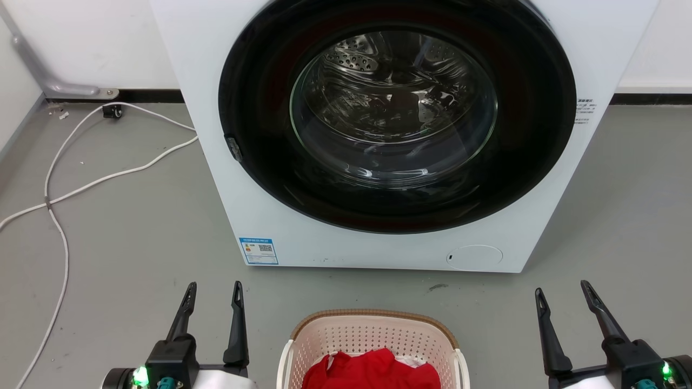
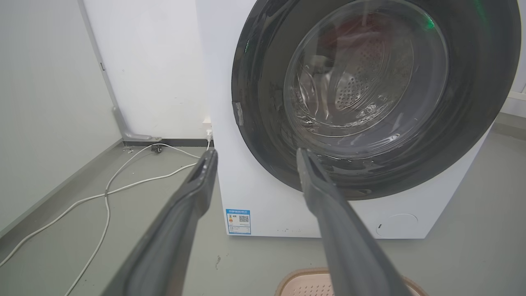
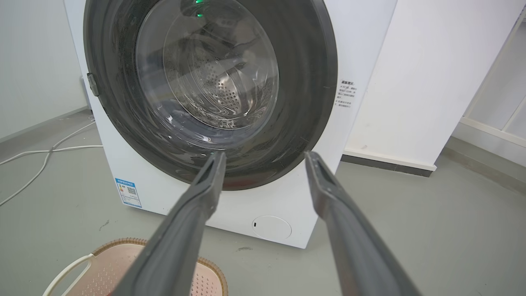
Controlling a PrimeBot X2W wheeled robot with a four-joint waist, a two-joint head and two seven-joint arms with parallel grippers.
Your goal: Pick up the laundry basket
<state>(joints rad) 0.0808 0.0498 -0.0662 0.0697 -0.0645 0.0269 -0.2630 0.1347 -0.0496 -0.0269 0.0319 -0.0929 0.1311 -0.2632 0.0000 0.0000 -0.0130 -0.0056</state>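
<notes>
- The left gripper (image 1: pixel 214 283) and right gripper (image 1: pixel 562 286) are each holding their 2 fingers apart, gripping nothing.
- The laundry basket (image 1: pixel 373 314) is sitting on the floor (image 1: pixel 135 243) between them, carrying red cloth (image 1: pixel 373 370).
- The washer (image 1: pixel 351 248) is standing just behind.

- laundry basket (image 1: pixel 373 335): cream-pink, fine perforated grid; brown woven-look rim; white handles.
- cloth (image 1: pixel 373 373) inside: red.
- washer (image 1: pixel 203 108): white body, black door ring, blue label.
- floor (image 1: pixel 135 243): grey; cable (image 1: pixel 111 177): white.
- left gripper (image 1: pixel 214 284), right gripper (image 1: pixel 561 287): black fingers, green lights.
</notes>
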